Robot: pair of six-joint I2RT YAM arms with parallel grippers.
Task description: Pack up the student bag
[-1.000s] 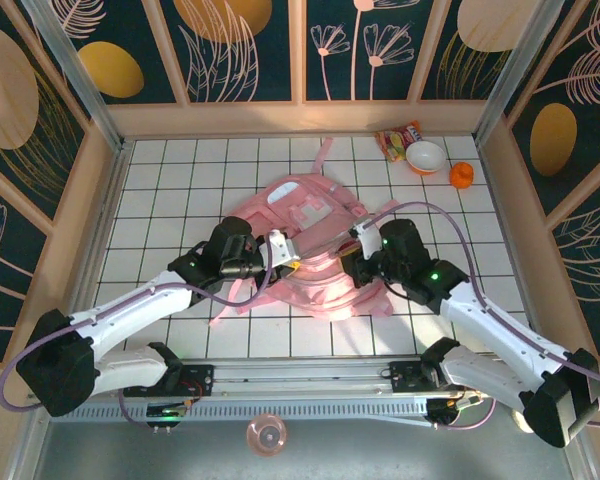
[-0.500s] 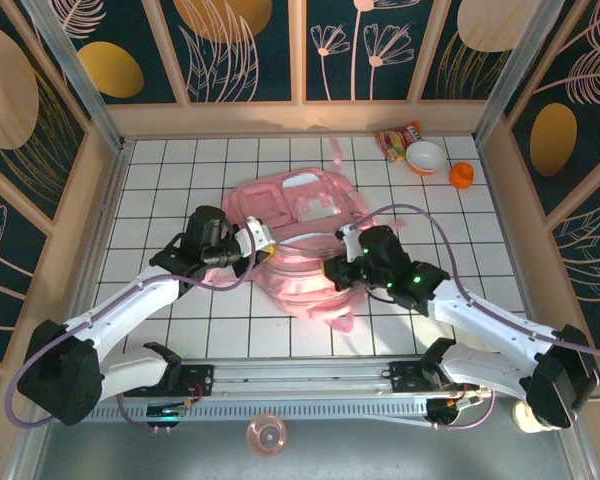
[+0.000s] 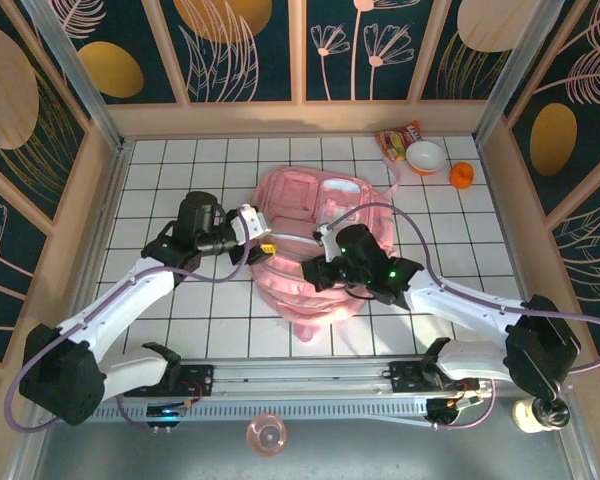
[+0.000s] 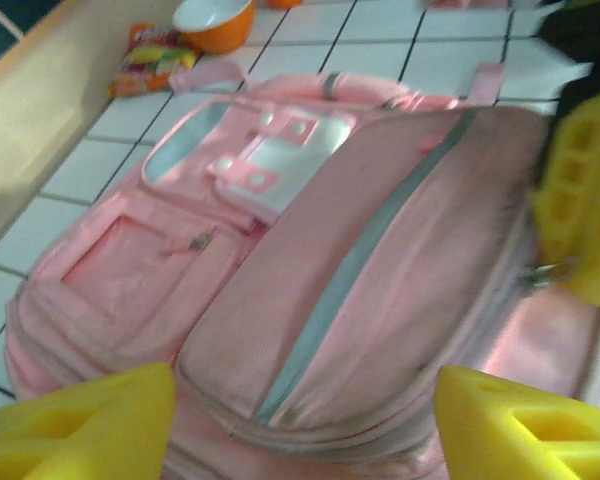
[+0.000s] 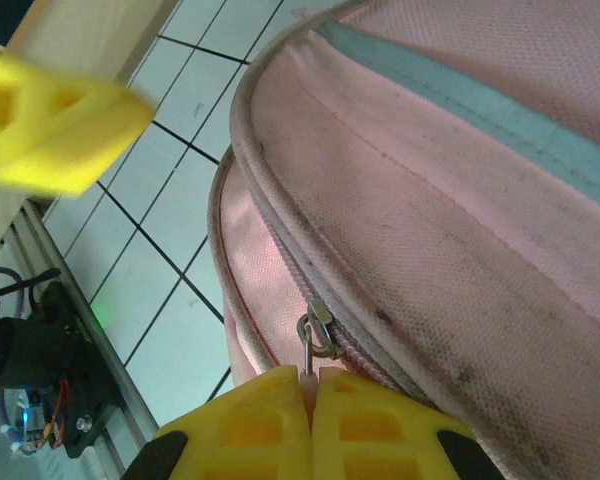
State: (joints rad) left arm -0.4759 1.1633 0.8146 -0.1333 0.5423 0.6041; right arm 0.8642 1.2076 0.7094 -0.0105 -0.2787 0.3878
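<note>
The student bag, a big pink backpack, lies front up in the middle of the tiled table. My left gripper is at the bag's left edge. In the left wrist view its yellow fingers stand wide apart and open, and the bag lies just beyond them, untouched. My right gripper is at the bag's near side. In the right wrist view this gripper is shut on the zip pull of the bag's main zip.
A snack packet, a white-and-orange bowl and a small orange thing sit at the back right by the wall. A pink round thing lies in front of the rail. Wooden walls ring the table.
My left gripper has opened and let go of the bag. The right gripper has drawn the zip pull leftward, and the bag has turned a little.
</note>
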